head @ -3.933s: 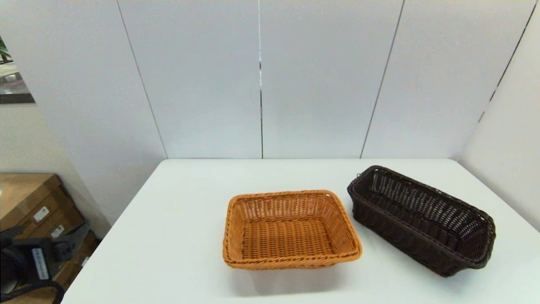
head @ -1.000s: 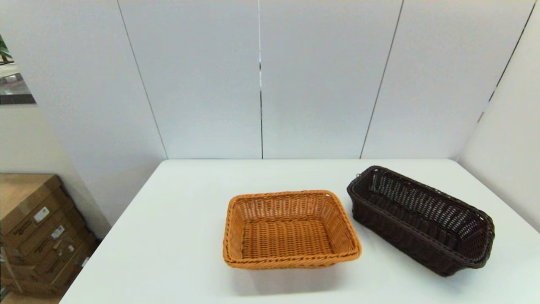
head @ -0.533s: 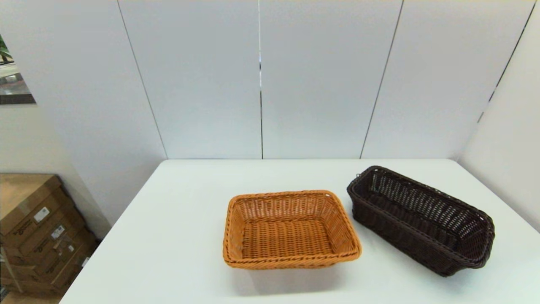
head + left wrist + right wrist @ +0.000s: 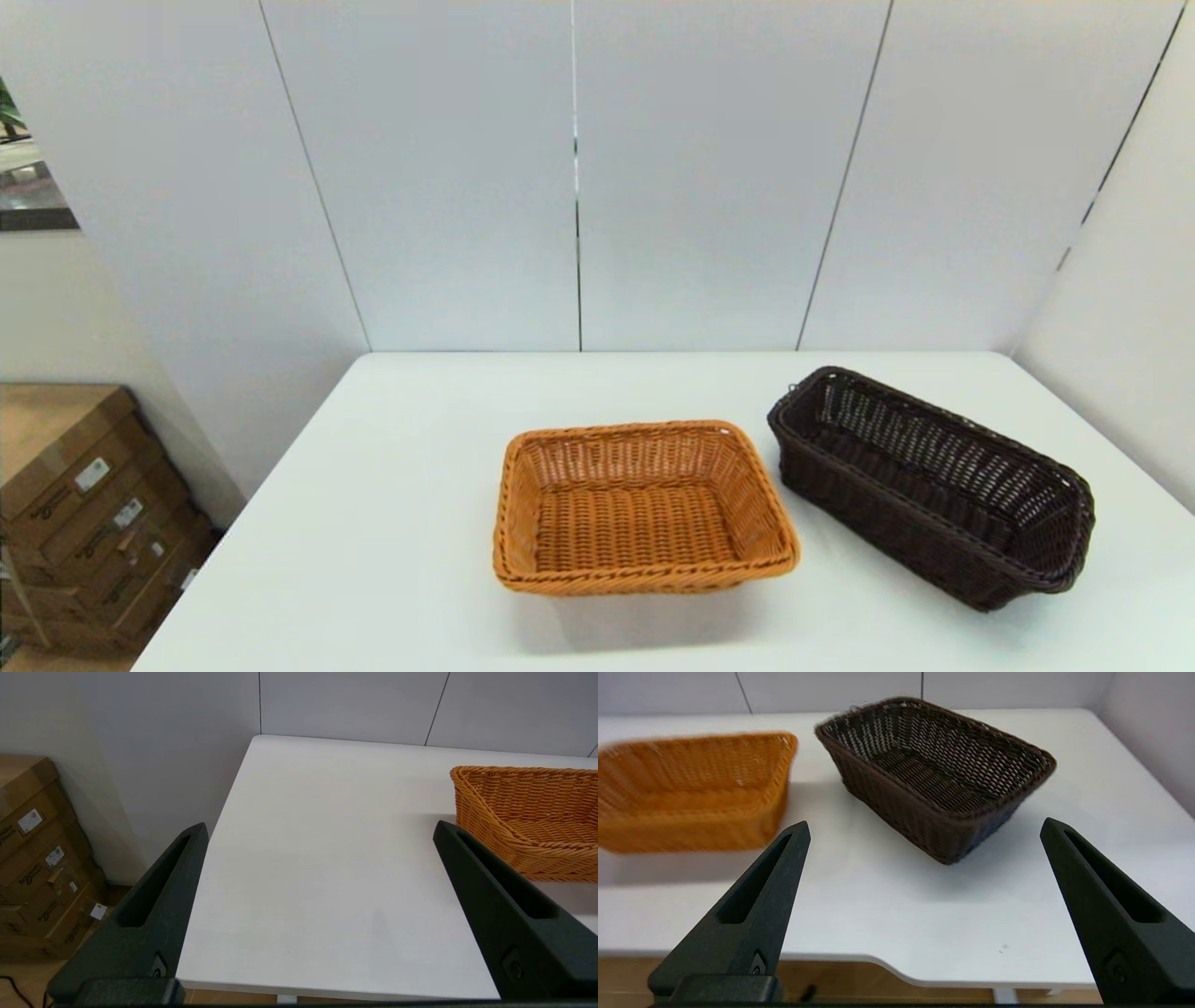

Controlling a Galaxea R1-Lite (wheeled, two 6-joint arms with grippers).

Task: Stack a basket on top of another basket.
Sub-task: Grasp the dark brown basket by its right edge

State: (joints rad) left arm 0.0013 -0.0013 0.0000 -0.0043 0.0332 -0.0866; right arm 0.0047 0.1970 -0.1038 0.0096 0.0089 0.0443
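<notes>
Dark brown basket [image 4: 934, 485] sitting flat on the white table [image 4: 392, 523], on the robot's right side, turned at an angle to the table's front edge, open side up and holding nothing. Long and narrow, with open-weave sides and a braided rim. Just to its left, apart from it by a narrow strip of bare table, the orange basket [image 4: 644, 509], also upright, holding nothing, set squarely to the table's front edge.

Right gripper [image 4: 924, 828] hanging in front of the table's front edge, short of the dark brown basket [image 4: 936, 774] and not touching it. Fingers [image 4: 752, 905] spread wide, nothing between them; seen from the right wrist, the dark brown basket's near corner lying in the gap between the two fingertips but farther off, with bare table in between. Orange basket [image 4: 691, 788] off to the left of the dark one in that view.

Left gripper [image 4: 320, 828] likewise in front of the table's front edge, well to the left of the dark brown basket, fingers [image 4: 149, 914] spread wide and holding nothing. Orange basket [image 4: 528, 816] beyond its right fingertip, not touched.

Cardboard boxes [image 4: 79, 504] stacked on the floor, far to the left of the dark brown basket, past the table's edge.
</notes>
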